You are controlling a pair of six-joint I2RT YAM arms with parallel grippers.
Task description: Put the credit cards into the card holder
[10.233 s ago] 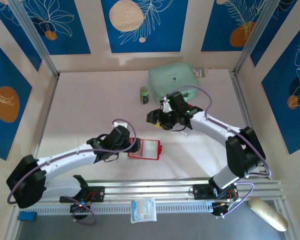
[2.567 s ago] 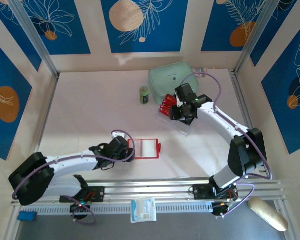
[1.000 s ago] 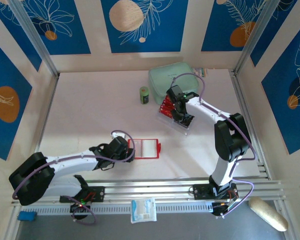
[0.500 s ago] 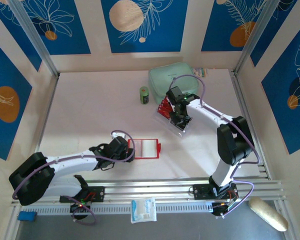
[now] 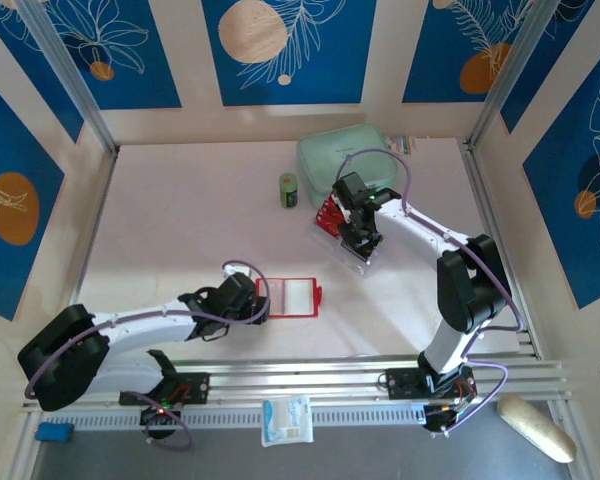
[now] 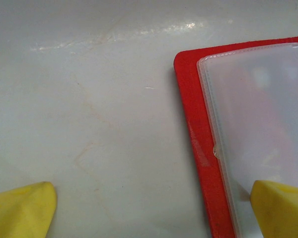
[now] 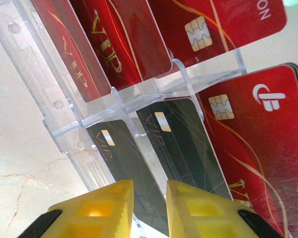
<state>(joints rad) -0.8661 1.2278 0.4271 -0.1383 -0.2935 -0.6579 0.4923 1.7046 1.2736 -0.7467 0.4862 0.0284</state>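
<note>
Red square fold-over card holder lies open at 6 o'clock, seemingly steadied for loading by spread left tool; red and black plastic credit cards racked in clear tray, 2 o'clock, right tool nearly closed about one, grip uncertain.

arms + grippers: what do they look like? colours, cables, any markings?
The left arm and right arm have white link shells, black joints and a looping purple cable each. The left gripper and right gripper are black-bodied with yellow fingers. No markings legible.
</note>
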